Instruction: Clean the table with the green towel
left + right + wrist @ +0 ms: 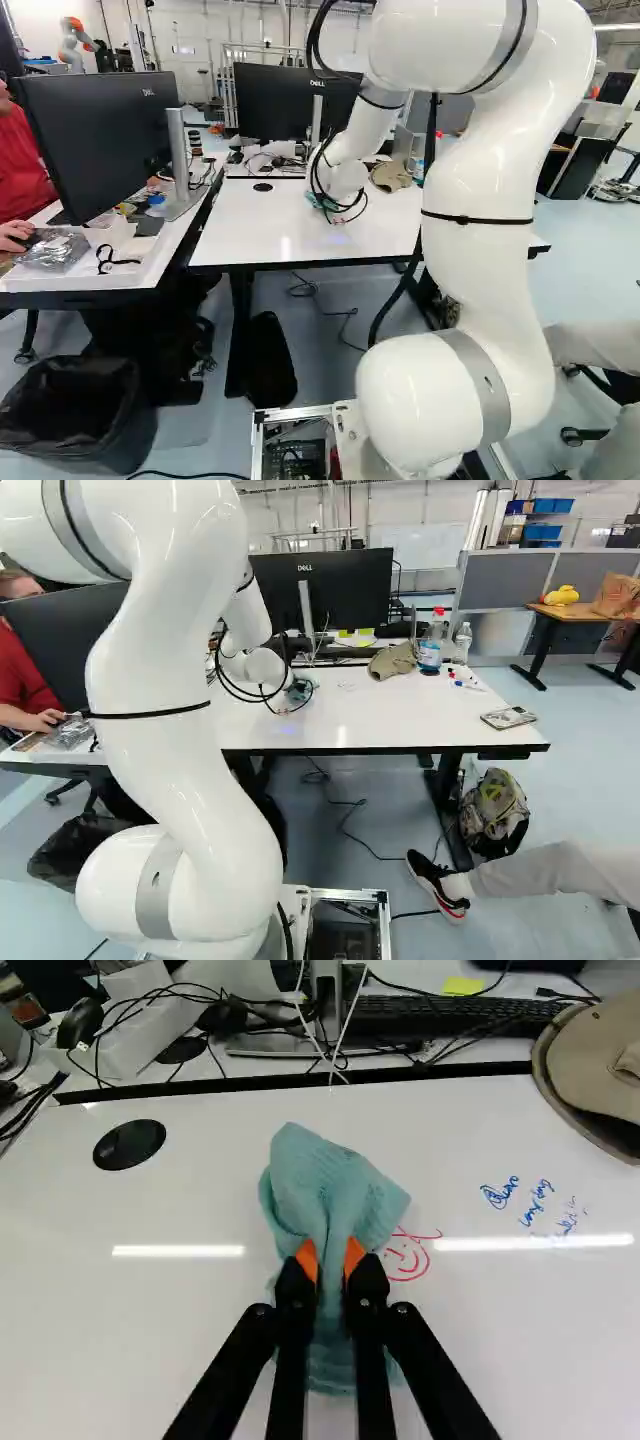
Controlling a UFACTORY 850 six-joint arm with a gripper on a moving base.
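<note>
In the right base view my gripper (296, 692) is low over the white table (400, 715), partly hidden by cables. The wrist view shows the gripper (331, 1260) shut on the green towel (325, 1185), its orange pads pinching a bunched fold. The towel spreads ahead of the fingers and under them, over the tabletop. A red drawn face (405, 1258) shows right beside the towel, partly covered by it. Blue handwriting (535, 1202) stands farther off on that side, towards the cap.
A tan cap (392, 661), a blue-labelled bottle (430, 652), several markers (466, 680) and a phone-like item (508, 718) are on the table. A black disc (130, 1145) lies near the monitor (290, 100). A person's leg (530, 872) extends near the base.
</note>
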